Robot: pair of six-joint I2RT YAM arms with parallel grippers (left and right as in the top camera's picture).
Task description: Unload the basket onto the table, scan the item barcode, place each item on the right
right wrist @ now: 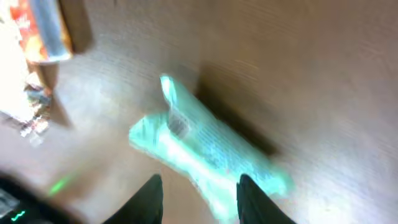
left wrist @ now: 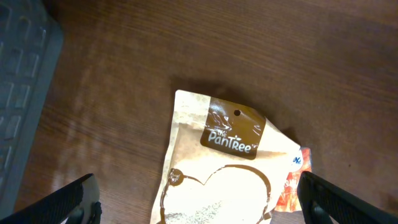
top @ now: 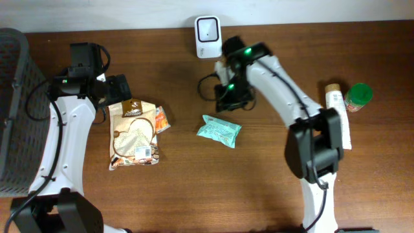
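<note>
One crinkled mint-green packet (top: 219,131), seemingly plastic, lies on woodgrain table (top: 194,188).

Items partly or not legible:

1. Mint-green packet (right wrist: 208,152), just beyond the right end effector (right wrist: 199,200): blurred all over. Printing unreadable, no barcode discernible.
2. Fingers (right wrist: 152,199) of that end effector: cut off by the lower edge. From overhead they are hidden under their own wrist.
3. Orange-and-white items (right wrist: 40,31), far off to one side of it: blurred, cut by the edge, unidentifiable.
4. Brown pouch (left wrist: 217,168), beneath the left end effector (left wrist: 199,208): lower part cut off.
5. Orange packet (left wrist: 293,186), near one of its fingers: partly under the pouch.
6. Grey basket (left wrist: 22,74), beyond the other finger: cut by the edge.
7. White tube (top: 335,100), well apart from the right end effector: partly behind the arm, label too small to read.
</note>
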